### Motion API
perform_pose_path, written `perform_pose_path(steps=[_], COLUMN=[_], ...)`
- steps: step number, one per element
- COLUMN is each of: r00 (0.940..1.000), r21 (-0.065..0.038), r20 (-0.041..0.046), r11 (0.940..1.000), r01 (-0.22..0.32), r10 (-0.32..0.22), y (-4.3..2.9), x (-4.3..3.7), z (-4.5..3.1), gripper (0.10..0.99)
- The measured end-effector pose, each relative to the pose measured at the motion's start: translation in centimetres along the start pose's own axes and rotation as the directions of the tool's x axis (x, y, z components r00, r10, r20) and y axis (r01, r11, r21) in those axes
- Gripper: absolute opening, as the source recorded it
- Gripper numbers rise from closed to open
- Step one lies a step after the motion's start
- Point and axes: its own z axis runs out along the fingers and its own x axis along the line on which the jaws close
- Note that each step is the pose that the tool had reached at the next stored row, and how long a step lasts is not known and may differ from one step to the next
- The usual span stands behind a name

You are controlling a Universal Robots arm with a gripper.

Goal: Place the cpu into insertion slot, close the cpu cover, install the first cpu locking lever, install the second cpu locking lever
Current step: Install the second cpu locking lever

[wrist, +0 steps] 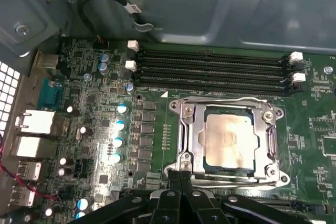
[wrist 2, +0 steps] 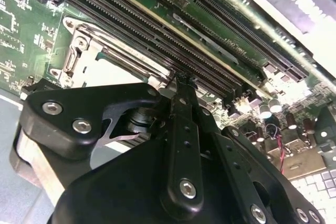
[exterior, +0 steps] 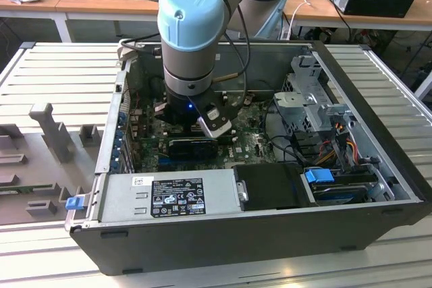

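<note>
In the first wrist view the pale beige-silver cpu (wrist: 227, 139) lies flat in the dark insertion slot (wrist: 254, 145). The grey metal cpu cover (wrist: 191, 129) is folded down over it, and the chip shows through the cover's window. Thin metal levers run along the cover's sides; I cannot tell whether they are hooked. My gripper (wrist: 180, 167) is shut, its black fingertips pressed together and touching the cover's near edge. In the second wrist view the gripper (wrist 2: 181, 80) points at the socket frame (wrist 2: 84, 56). In the exterior view the gripper (exterior: 196, 129) is low inside the computer case.
Long black memory slots (wrist: 210, 69) run right beside the socket. Capacitors (wrist: 119, 129) and rear ports (wrist: 37, 121) crowd the board on another side. The open case (exterior: 378, 119) holds a power supply (exterior: 169, 197), a drive cage (exterior: 310, 99) and loose cables.
</note>
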Motion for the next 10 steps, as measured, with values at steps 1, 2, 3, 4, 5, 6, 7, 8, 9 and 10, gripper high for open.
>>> perform_pose_path(steps=[1, 2, 3, 4, 5, 6, 7, 8, 9, 10], r00=[1.0000, 1.0000, 1.0000, 1.0000, 1.0000, 1.0000, 1.0000, 1.0000, 1.0000, 1.0000], r21=[-0.007, -0.010, -0.013, -0.015, -0.018, -0.020, -0.020, -0.021, -0.024, -0.026], r20=[0.0004, 0.0007, 0.0008, 0.0008, 0.0010, 0.0014, 0.0010, 0.0005, 0.0008, 0.0012], r11=[1.0000, 1.0000, 0.9999, 0.9999, 0.9998, 0.9998, 0.9998, 0.9998, 0.9997, 0.9997], r01=[0.000, 0.000, 0.000, 0.000, 0.000, 0.000, 0.000, 0.000, 0.000, 0.000], r10=[0.000, 0.000, 0.000, 0.000, 0.000, 0.000, 0.000, 0.000, 0.000, 0.000], y=[-0.02, -0.03, -0.05, -0.07, -0.09, -0.14, -0.18, -0.21, -0.27, -0.29], x=[0.01, 0.01, 0.01, 0.01, 0.01, 0.01, 0.02, 0.03, 0.04, 0.05], z=[0.07, 0.13, 0.19, 0.23, 0.32, 0.48, 0.56, 0.64, 0.80, 0.89], gripper=[0.106, 0.106, 0.106, 0.106, 0.106, 0.106, 0.106, 0.106, 0.106, 0.106])
